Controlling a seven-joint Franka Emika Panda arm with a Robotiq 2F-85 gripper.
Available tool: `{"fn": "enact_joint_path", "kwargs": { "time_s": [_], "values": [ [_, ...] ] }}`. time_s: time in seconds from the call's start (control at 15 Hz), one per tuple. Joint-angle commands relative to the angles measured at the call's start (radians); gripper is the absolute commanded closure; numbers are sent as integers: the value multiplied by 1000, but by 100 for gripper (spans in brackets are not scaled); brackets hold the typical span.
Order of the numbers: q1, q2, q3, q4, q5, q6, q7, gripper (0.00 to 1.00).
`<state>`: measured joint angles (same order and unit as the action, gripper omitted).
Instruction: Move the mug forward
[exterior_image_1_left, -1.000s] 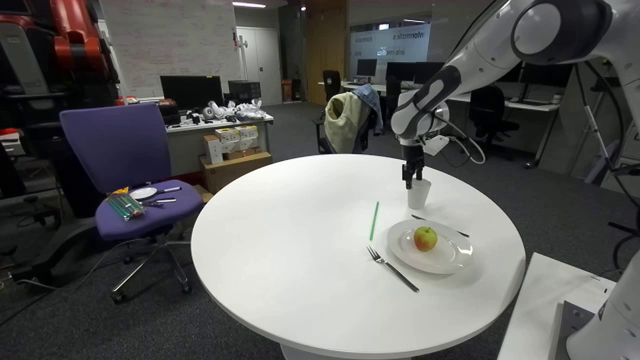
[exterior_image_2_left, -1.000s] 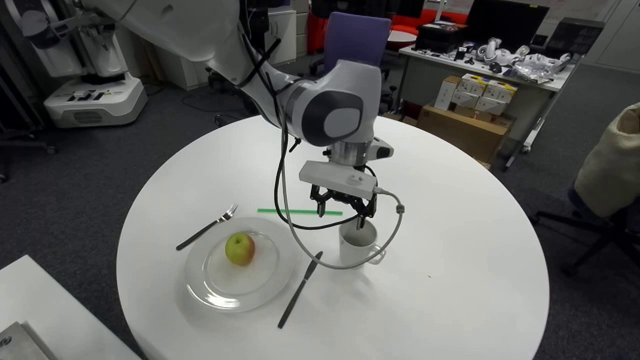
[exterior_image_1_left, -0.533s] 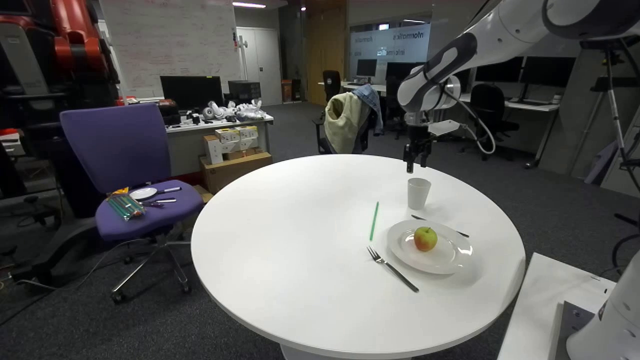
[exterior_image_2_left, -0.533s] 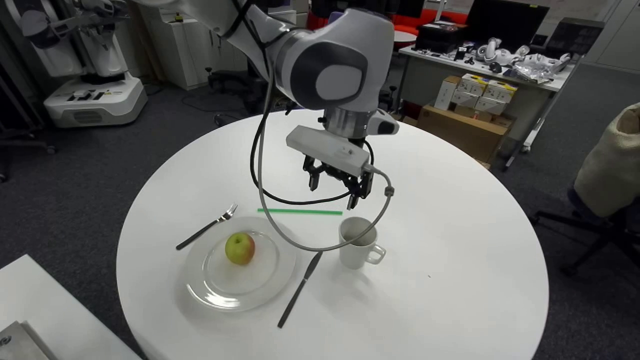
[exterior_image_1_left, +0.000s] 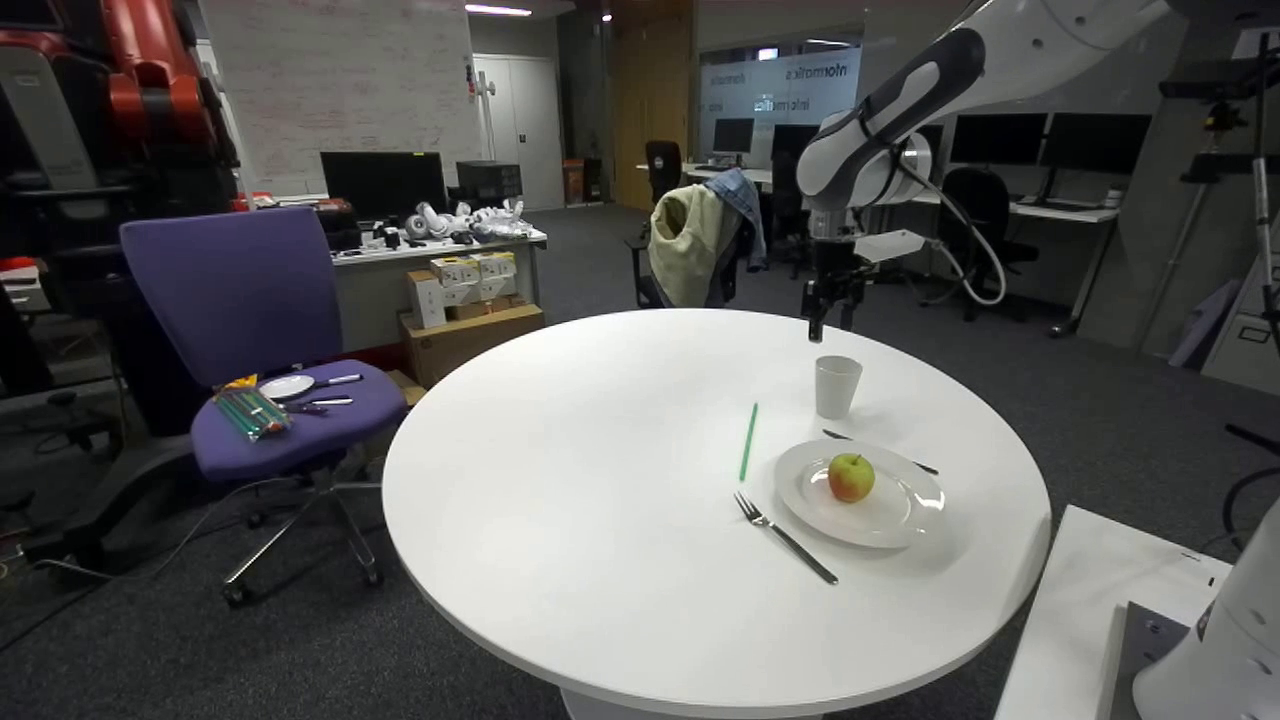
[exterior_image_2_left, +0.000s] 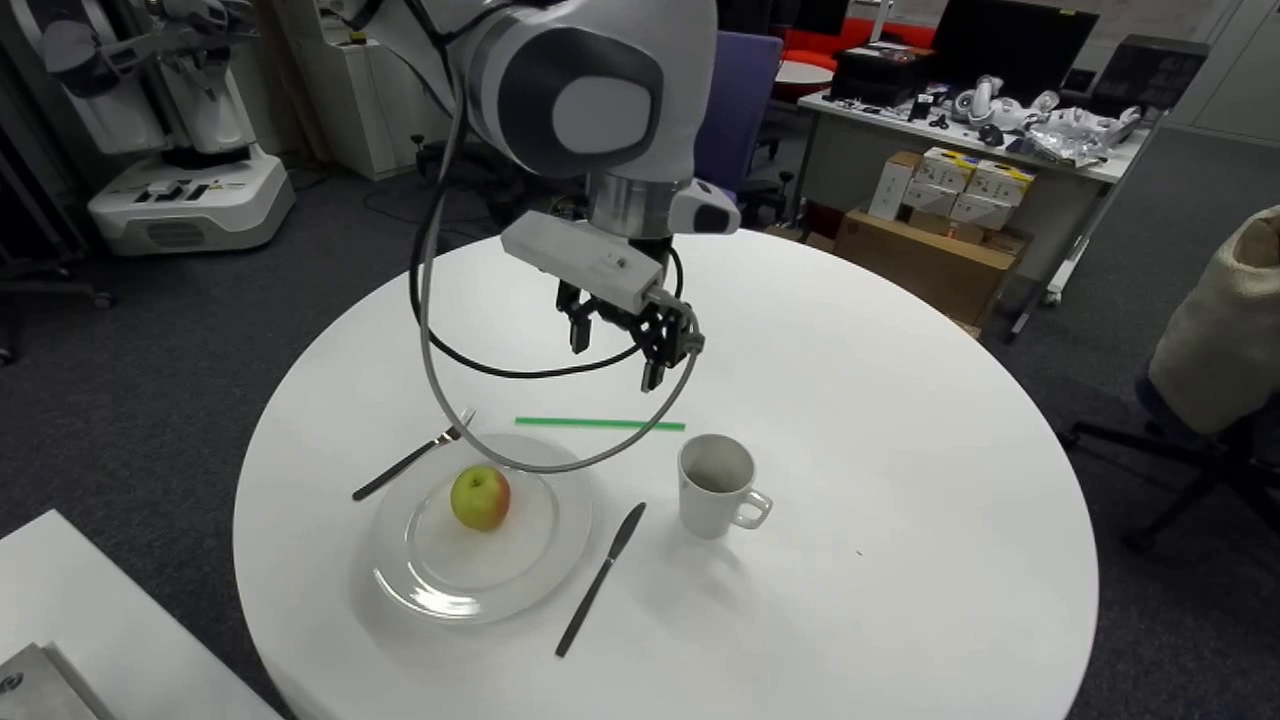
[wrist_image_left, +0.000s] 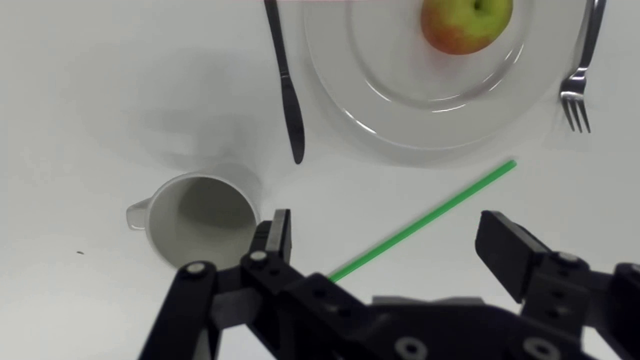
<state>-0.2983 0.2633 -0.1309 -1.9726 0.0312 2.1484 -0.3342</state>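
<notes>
Likely stiff, slick and breakable but light, the mug (exterior_image_2_left: 714, 505) stands upright on the table (exterior_image_2_left: 900, 590) near the knife (exterior_image_2_left: 601, 577), and we, our empty gripper (wrist_image_left: 385, 232) spread wide, should pinch it softly by the rim
</notes>
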Motion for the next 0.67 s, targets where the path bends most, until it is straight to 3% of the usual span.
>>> {"fn": "enact_joint_path", "kwargs": {
  "time_s": [0.0, 0.6],
  "values": [
    [48, -130, -13, -146, -39, 54, 50, 0],
    [87, -280, -17, -318, -103, 115, 72, 0]
  ]
}}
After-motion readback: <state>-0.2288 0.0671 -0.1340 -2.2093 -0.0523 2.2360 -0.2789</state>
